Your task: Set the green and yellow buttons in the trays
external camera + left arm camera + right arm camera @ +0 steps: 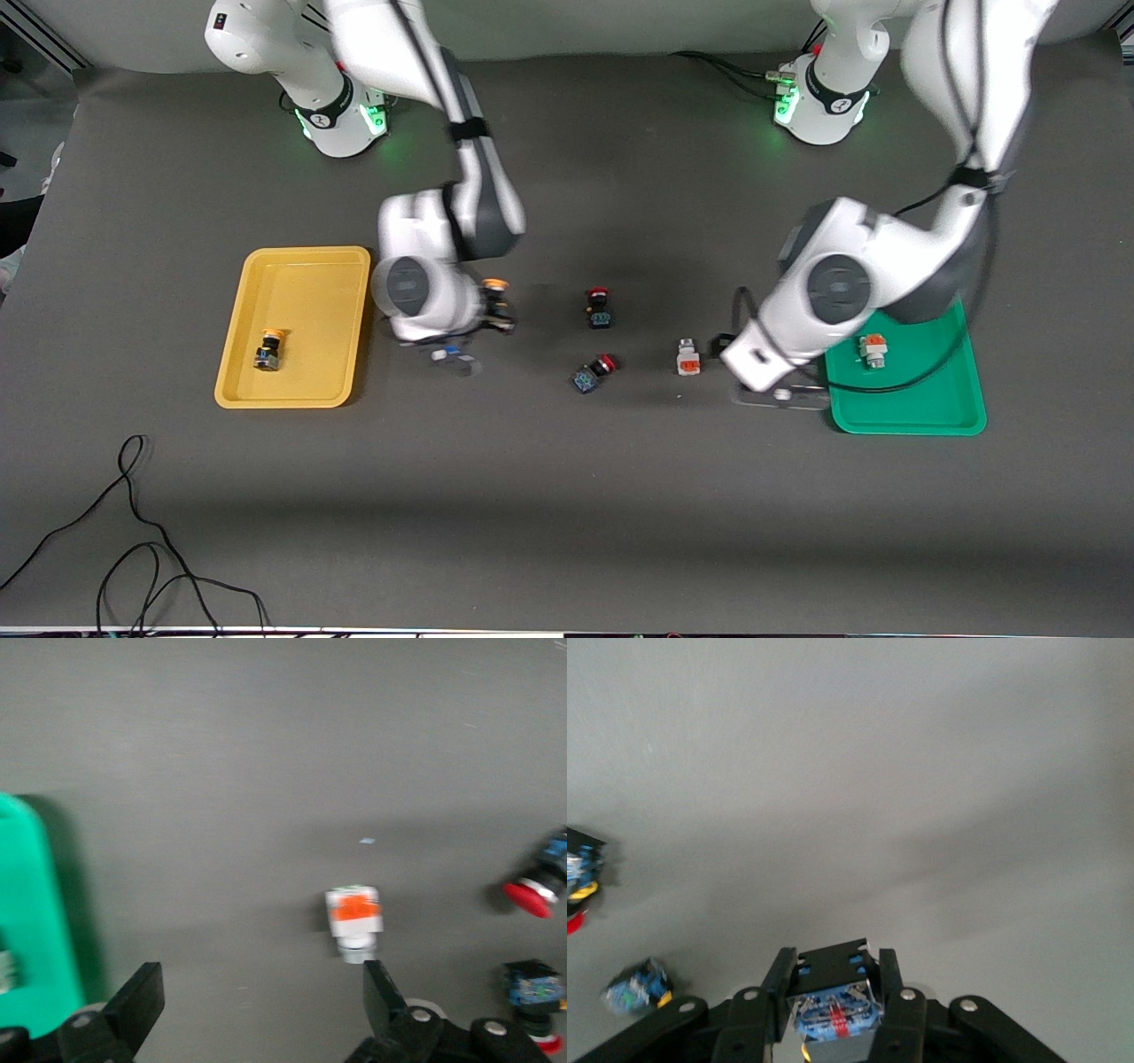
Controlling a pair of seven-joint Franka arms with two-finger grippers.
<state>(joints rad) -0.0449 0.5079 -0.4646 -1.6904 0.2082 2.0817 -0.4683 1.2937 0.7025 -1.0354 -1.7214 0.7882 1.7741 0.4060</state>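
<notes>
- Over the bare mat beside the yellow tray point(266, 266), the right gripper point(496, 312) is pinching a yellow-capped button point(494, 285); the right wrist view is showing its black-blue body point(831, 992) clamped between the two fingers, with metal terminals facing the camera.
- On the floor of the yellow tray, another yellow-capped button point(268, 349) is lying on its side, orange-yellow cap over a dark body.
- Just beside the green tray point(921, 416), the left gripper point(257, 1001) is hanging well above the mat with its fingers spread wide and holding nothing.
- Near that gripper, a white button point(688, 356) point(354, 920) is lying on the mat, showing an orange tab and a silvery tip.
- Inside the green tray, a second white button point(873, 348) with an orange tab is resting.
- Between the two arms, two red-capped switches point(600, 307) point(594, 373) are sitting on the mat.
</notes>
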